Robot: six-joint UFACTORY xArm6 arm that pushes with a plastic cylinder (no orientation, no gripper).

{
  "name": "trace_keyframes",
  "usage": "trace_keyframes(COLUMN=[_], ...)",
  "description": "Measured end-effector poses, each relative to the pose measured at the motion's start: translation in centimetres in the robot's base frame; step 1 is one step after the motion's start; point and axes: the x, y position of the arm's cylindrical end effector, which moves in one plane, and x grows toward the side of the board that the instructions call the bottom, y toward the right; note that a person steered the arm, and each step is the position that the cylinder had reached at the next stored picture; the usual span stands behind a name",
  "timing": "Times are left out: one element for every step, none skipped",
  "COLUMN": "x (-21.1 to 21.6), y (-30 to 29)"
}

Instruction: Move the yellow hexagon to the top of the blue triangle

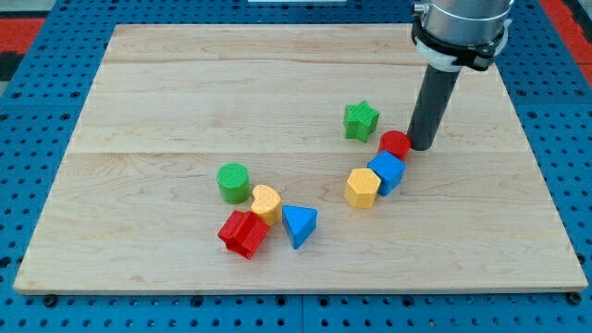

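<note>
The yellow hexagon [362, 188] lies right of the board's middle, touching a blue cube-like block [387, 171] at its upper right. The blue triangle [299, 224] lies lower and to the left, near the view's bottom middle. My tip [422, 146] stands at the upper right end of this row, just right of a red cylinder [395, 143] and touching or nearly touching it. The tip is up and to the right of the yellow hexagon, with the blue block and red cylinder between them.
A green star [361, 120] lies left of the tip. A green cylinder [234, 181], a yellow heart-like block [265, 202] and a red block [243, 232] cluster left of the blue triangle. The wooden board [139, 92] sits on a blue pegboard.
</note>
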Motion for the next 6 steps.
trace_keyframes(x=[2.0, 3.4, 4.8, 6.1, 6.3, 9.3], y=[-0.5, -1.9, -4.9, -7.2, -2.5, -0.9])
